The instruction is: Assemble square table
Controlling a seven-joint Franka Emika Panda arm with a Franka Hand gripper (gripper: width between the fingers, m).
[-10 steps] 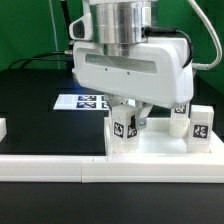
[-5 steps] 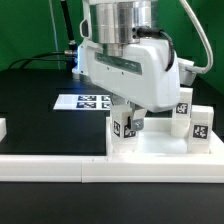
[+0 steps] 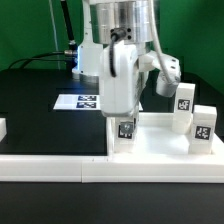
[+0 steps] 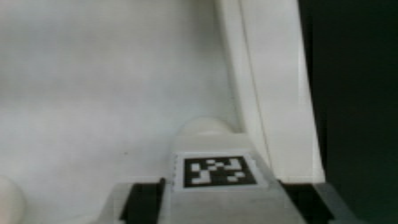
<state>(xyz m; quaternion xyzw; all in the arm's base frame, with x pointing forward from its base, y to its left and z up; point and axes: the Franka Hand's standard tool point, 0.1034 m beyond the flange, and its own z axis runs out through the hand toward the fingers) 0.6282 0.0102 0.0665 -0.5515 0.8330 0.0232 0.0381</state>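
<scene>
The exterior view sits low at the counter's (image 3: 40, 110) edge, facing the arm closely. The wrist view looks steeply down past the claw. Both share one tagged leg (image 3: 126, 133) (image 4: 217, 160) on the slab (image 3: 160, 146) (image 4: 89, 100).

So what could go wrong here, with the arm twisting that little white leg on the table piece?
1. The gripper holds the leg near its top, and the leg is standing at the corner of the square tabletop. If it is not seated straight, it might jam or tip.
2. That corner sits beside the white border rail, so a slip could push the tabletop askew.
3. Two other legs stand nearby and might get bumped.
</scene>
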